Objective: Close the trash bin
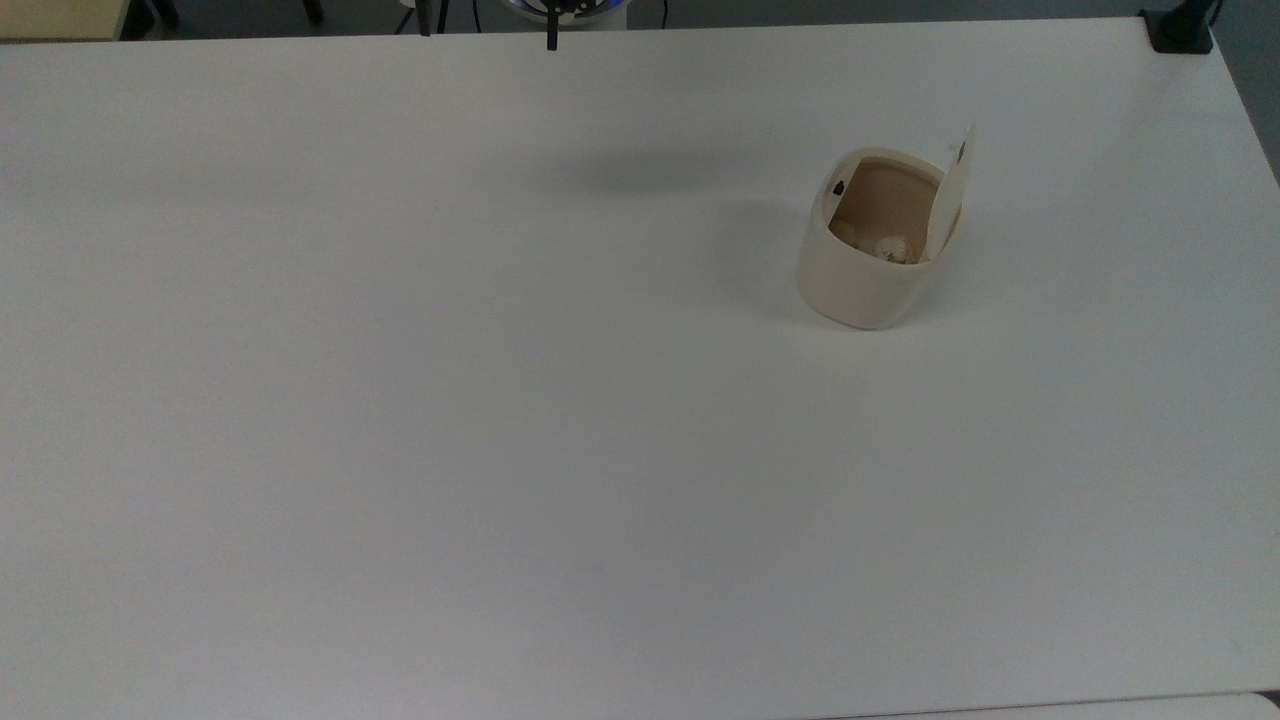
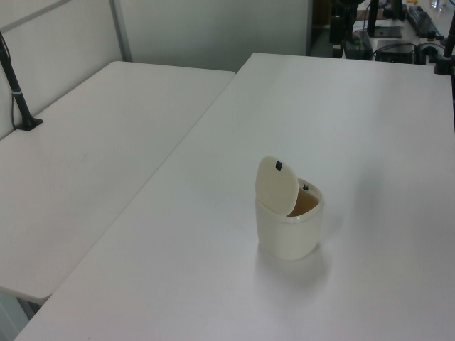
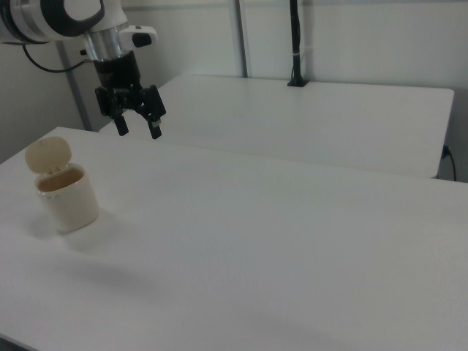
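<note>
The bin (image 3: pixel 67 197) stands on the white table (image 3: pixel 292 241), toward the right view's left, with its lid (image 3: pixel 48 155) swung up and standing nearly upright on the hinge side; the task is not yet begun in effect. The gripper (image 3: pixel 137 129) hangs in the air above the table, fingers spread and empty, to the right view's right of the bin and higher than the lid's top edge, well apart from it. So the bin lies down and to the right view's left from the fingers. In the top view the bin (image 1: pixel 875 250) sits in the upper right part of the table (image 1: pixel 400 400), and the lid (image 1: pixel 952 200) stands along the top view's right side of the opening, with the black button (image 1: pixel 838 187) on the rim opposite. In the left view the lid (image 2: pixel 276 186) shows its flat face, leaning slightly over the tan opening of the bin (image 2: pixel 288 231). My judgement: the closing push must come from the hinge side, behind the lid's outer face, tipping it down across the opening toward the button, so the fingers need to travel past the bin to reach that far side or else press down on the top edge.
</note>
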Tool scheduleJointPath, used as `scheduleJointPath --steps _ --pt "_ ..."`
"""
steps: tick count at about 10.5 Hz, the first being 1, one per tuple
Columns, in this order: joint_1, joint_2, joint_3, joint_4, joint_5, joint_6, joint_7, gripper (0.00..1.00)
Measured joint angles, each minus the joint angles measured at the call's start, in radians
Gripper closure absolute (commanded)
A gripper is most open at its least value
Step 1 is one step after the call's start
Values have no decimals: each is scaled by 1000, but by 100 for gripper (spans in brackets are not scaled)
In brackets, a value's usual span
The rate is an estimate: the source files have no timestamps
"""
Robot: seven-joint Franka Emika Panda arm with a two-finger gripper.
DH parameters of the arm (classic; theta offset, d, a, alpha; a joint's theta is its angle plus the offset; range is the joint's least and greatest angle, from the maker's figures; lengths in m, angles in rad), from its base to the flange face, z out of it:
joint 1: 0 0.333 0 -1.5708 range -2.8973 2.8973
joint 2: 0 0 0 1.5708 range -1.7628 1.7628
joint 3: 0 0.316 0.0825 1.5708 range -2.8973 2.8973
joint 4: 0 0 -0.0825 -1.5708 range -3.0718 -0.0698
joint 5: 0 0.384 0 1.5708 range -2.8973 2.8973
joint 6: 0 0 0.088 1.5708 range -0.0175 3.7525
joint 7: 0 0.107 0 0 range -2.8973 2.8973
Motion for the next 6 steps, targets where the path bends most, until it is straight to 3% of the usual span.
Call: scheduleJointPath --steps 6 --pt "-2 0 -6 0 0 0 0 0"
